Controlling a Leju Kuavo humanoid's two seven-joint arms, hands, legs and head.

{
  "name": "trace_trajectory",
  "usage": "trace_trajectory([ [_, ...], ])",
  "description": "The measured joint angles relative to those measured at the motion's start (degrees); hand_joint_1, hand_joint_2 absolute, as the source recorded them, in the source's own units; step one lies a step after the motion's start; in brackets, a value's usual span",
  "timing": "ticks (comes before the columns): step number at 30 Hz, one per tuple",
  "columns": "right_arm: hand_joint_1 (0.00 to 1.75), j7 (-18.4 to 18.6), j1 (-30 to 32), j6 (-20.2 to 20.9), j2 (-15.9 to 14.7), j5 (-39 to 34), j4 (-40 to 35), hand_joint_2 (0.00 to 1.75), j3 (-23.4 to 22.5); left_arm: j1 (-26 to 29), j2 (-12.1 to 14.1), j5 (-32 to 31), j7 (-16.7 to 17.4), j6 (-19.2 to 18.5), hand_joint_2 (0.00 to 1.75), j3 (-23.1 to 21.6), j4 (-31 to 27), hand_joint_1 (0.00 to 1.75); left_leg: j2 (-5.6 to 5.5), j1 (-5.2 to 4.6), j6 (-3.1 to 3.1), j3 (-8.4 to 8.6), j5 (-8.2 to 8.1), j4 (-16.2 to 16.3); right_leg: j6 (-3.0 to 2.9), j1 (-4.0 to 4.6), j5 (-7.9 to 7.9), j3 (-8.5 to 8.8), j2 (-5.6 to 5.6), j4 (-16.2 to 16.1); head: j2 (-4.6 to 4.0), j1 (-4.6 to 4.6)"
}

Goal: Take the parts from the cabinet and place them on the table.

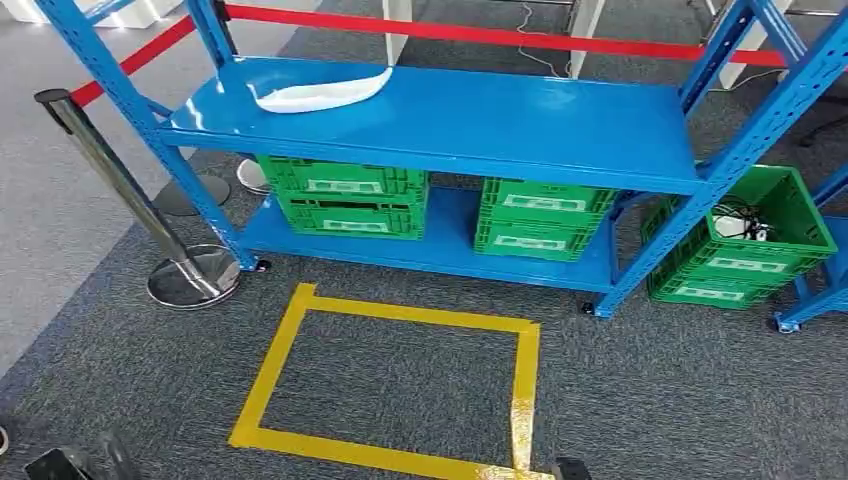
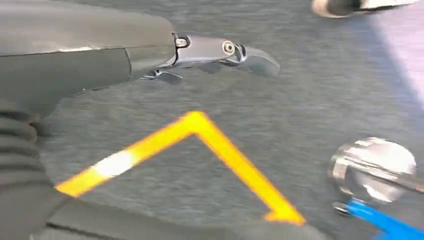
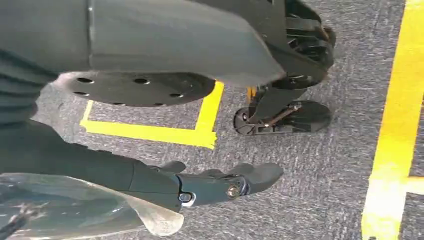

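A blue shelf rack (image 1: 520,120) stands ahead of me in the head view. On its upper shelf lies a white bag (image 1: 320,92), toward the left. My left hand (image 2: 210,52) hangs over the grey carpet with its fingers stretched out and nothing in it. My right hand (image 3: 210,185) also hangs low over the carpet, fingers reaching forward. The hand is open and holds nothing.
Green crates (image 1: 345,195) (image 1: 540,218) sit on the lower shelf, and another (image 1: 745,240) sits on the floor at the right. A chrome stanchion (image 1: 130,190) with a red belt (image 1: 500,35) stands at the left. A yellow tape rectangle (image 1: 390,385) marks the carpet before the rack.
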Motion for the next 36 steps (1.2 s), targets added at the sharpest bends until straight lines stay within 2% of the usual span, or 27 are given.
trace_trajectory([
  [1,0.00,-0.2,0.0,0.0,0.0,-0.1,0.0,1.75,0.0,0.2,-0.1,-1.1,-0.2,0.0,0.00,0.3,-1.5,0.00,0.00,0.00,0.00,0.00,0.00,0.0,0.00,0.00,0.00,0.00,0.00,0.0,0.00,0.00],
  [2,0.00,-0.4,0.0,0.0,0.0,-0.1,0.0,1.75,0.0,0.4,0.0,-2.4,-0.3,0.0,0.00,0.4,-3.5,0.00,0.00,-0.15,0.24,-0.12,-0.21,0.5,0.33,-0.37,0.30,0.06,0.00,-0.3,0.00,0.02],
  [5,0.00,-1.0,-0.1,0.0,0.3,-0.5,0.1,1.75,0.0,1.3,-0.1,-6.1,-0.6,0.0,0.00,0.3,-9.3,0.00,0.03,-0.40,1.69,0.16,0.64,-1.0,1.24,-0.28,0.86,0.44,-0.06,-1.3,0.00,-0.07],
  [6,0.00,-1.2,-0.1,0.0,0.3,-0.7,0.1,1.75,0.0,1.7,-0.2,-7.2,-0.6,0.1,0.00,0.2,-11.2,0.00,0.18,0.56,1.85,1.17,1.65,-2.9,1.14,-0.36,0.40,0.07,-0.12,-1.2,0.00,-0.09],
  [7,0.00,-1.5,-0.1,0.0,0.3,-0.7,0.1,1.75,0.0,2.0,-0.4,-8.8,-0.7,0.2,0.00,0.2,-13.4,0.00,0.35,0.38,2.24,1.82,2.06,-4.1,1.26,-0.08,-0.67,-0.50,-0.09,0.2,0.00,0.39],
  [10,0.00,-1.9,-0.1,0.2,0.3,-0.8,0.2,1.75,0.0,3.1,-0.4,-12.3,-0.7,0.3,0.00,0.1,-18.8,0.00,0.52,0.51,2.16,1.78,2.07,-4.2,2.07,-0.61,-5.96,-6.90,-0.05,12.6,0.00,0.48],
  [11,0.00,-2.1,0.0,0.2,0.3,-0.9,0.3,1.75,0.0,3.5,-0.5,-13.4,-0.7,0.3,0.00,-0.1,-20.5,0.00,0.52,0.54,2.08,1.79,2.02,-4.2,2.39,-0.81,-6.24,-8.37,-0.07,15.0,0.00,0.42],
  [12,0.00,-2.2,0.0,0.2,0.3,-0.9,0.3,1.75,0.0,4.0,-0.5,-14.5,-0.6,0.5,0.00,-0.4,-22.1,0.00,0.50,0.73,1.83,1.84,1.86,-4.1,2.69,-1.05,-5.15,-8.53,-0.08,14.7,0.00,0.57],
  [13,0.00,-2.4,0.0,0.3,0.3,-1.0,0.4,0.00,0.0,4.6,-0.6,-15.8,-0.6,0.7,0.00,-0.9,-24.1,0.00,0.46,1.03,1.41,1.94,1.59,-3.8,3.07,-1.35,-2.60,-7.24,-0.13,11.6,0.00,0.50],
  [15,0.00,-2.7,-0.1,0.5,0.3,-1.0,0.4,0.00,-0.1,5.4,-0.6,-17.9,-0.6,1.0,0.00,-1.7,-27.8,0.00,0.30,1.79,0.12,1.97,0.53,-2.4,4.03,-2.15,2.81,-2.68,-0.39,1.7,0.00,0.57],
  [16,0.00,-2.8,-0.2,0.6,0.4,-1.1,0.4,0.00,-0.1,5.7,-0.4,-19.0,-0.6,1.2,0.00,-1.8,-29.3,0.00,0.19,1.70,-0.52,1.69,0.04,-2.0,4.50,-1.73,0.61,-2.15,-0.14,1.1,0.00,0.74],
  [17,0.00,-2.9,-0.2,0.9,0.7,-1.2,0.4,0.00,-0.1,6.1,-0.3,-20.1,-0.5,1.4,0.00,-2.3,-31.4,0.00,0.21,1.29,-1.16,1.17,-0.51,-0.5,3.10,-1.84,0.79,-1.64,-0.02,0.6,0.00,1.18],
  [18,0.00,-3.0,-0.2,0.9,0.7,-1.2,0.5,0.00,-0.1,6.5,-0.2,-21.5,-0.5,1.7,0.00,-3.0,-33.8,0.00,0.20,1.25,-1.22,1.12,-0.37,-0.6,2.45,-1.79,0.56,-2.01,-0.03,1.2,0.00,0.61],
  [19,0.00,-3.0,0.0,1.0,0.7,-1.4,0.5,0.00,-0.1,6.9,-0.2,-22.6,-0.4,1.9,0.00,-3.6,-35.5,0.00,0.20,1.29,-1.41,1.16,-0.17,-0.7,2.14,-1.63,0.39,-2.11,-0.03,1.7,0.00,0.24],
  [20,0.00,-3.0,0.0,1.1,0.7,-1.5,0.6,0.00,-0.2,7.3,-0.2,-23.6,-0.2,2.1,0.00,-4.3,-37.0,0.00,0.19,1.48,-1.48,1.16,-0.21,-0.6,1.88,-1.57,0.33,-2.15,-0.03,1.9,0.00,0.44],
  [21,0.00,-3.0,0.1,1.2,0.7,-1.6,0.6,0.00,-0.3,7.7,-0.2,-24.6,-0.1,2.4,0.00,-4.9,-38.8,0.00,0.19,1.71,-1.79,1.21,-0.87,-0.4,1.33,-1.60,0.29,-1.93,-0.03,1.7,0.00,0.24],
  [22,0.00,-3.0,0.0,1.2,0.7,-1.6,0.7,0.00,-0.4,8.1,0.0,-25.5,0.1,2.7,0.00,-5.5,-40.6,0.00,0.20,1.68,-1.60,0.61,-1.99,1.4,0.79,-1.53,0.22,-1.74,-0.06,1.7,0.00,-0.02],
  [23,0.00,-3.0,-0.1,1.3,0.7,-1.8,0.7,0.00,-0.5,8.4,0.1,-26.8,0.2,3.1,0.00,-6.4,-42.7,0.00,0.20,1.40,-1.37,-1.23,-3.97,5.2,0.43,-1.42,0.11,-1.67,-0.08,1.7,0.00,-0.09],
  [25,0.00,-3.0,-0.2,1.5,0.7,-1.7,0.7,0.00,-0.6,9.1,0.6,-29.2,0.4,4.0,0.00,-7.7,-46.0,0.00,0.18,0.94,-1.04,-6.43,-7.86,15.3,-0.03,-1.03,-0.04,-1.62,-0.08,1.7,0.00,-0.28],
  [26,0.00,-2.9,-0.2,1.6,0.7,-1.7,0.7,0.00,-0.6,9.7,0.7,-30.2,0.6,4.4,0.00,-8.4,-47.1,0.00,0.18,0.81,-0.80,-8.12,-8.44,18.3,-0.21,-0.81,-0.15,-1.54,-0.06,1.7,0.00,-0.31],
  [27,0.00,-2.9,-0.1,1.6,0.7,-1.7,0.7,0.00,-0.6,10.3,0.9,-31.8,1.0,5.2,0.00,-9.4,-49.0,0.00,0.18,0.58,-0.35,-8.75,-7.59,18.8,-0.37,-0.58,-0.25,-1.33,0.05,1.7,0.00,-0.31],
  [28,0.00,-2.8,-0.1,1.8,0.7,-1.7,0.7,0.00,-0.6,10.8,1.1,-33.0,1.2,5.8,0.00,-10.2,-50.4,0.00,0.16,0.29,0.16,-8.22,-5.48,17.0,-0.54,-0.41,-0.37,-1.11,0.16,1.7,0.00,-0.28],
  [30,0.00,-2.7,-0.2,2.0,0.7,-1.6,0.8,0.00,-0.6,11.4,1.4,-35.6,1.4,7.1,0.00,-11.7,-53.7,0.00,0.11,-0.48,1.56,-4.89,0.57,7.9,-0.62,-0.18,-0.60,-0.58,0.39,1.7,0.00,-0.28],
  [31,0.00,-2.7,-0.2,2.2,0.8,-1.5,0.8,0.00,-0.6,11.8,1.5,-37.1,1.5,7.9,0.00,-12.5,-55.6,0.00,0.04,-0.96,2.31,-3.60,1.79,4.2,-0.61,-0.22,-0.69,-0.63,0.45,1.6,0.00,-0.24],
  [32,0.00,-2.7,-0.3,2.2,0.9,-1.4,0.8,0.00,-0.6,12.2,1.7,-38.4,1.6,8.6,0.00,-13.2,-57.2,0.00,0.00,-1.08,2.46,-3.25,1.63,3.4,-0.35,0.28,-0.84,-0.73,0.59,1.8,0.00,-0.24],
  [34,0.00,-2.6,-0.2,2.5,1.0,-1.2,0.8,0.00,-0.6,12.8,1.9,-40.7,1.9,9.8,0.00,-14.6,-60.0,0.00,0.01,-1.30,2.52,-3.08,0.78,2.2,0.14,-0.02,-0.54,-1.34,0.46,1.6,0.00,-0.37],
  [36,0.00,-2.6,-0.2,2.7,1.1,-0.9,0.8,0.00,-0.6,13.8,1.9,-43.4,2.1,11.4,0.00,-16.1,-63.4,0.00,-0.06,-1.00,2.59,-2.79,1.18,0.9,0.95,0.15,-0.44,-0.97,0.24,1.0,0.00,-0.33],
])
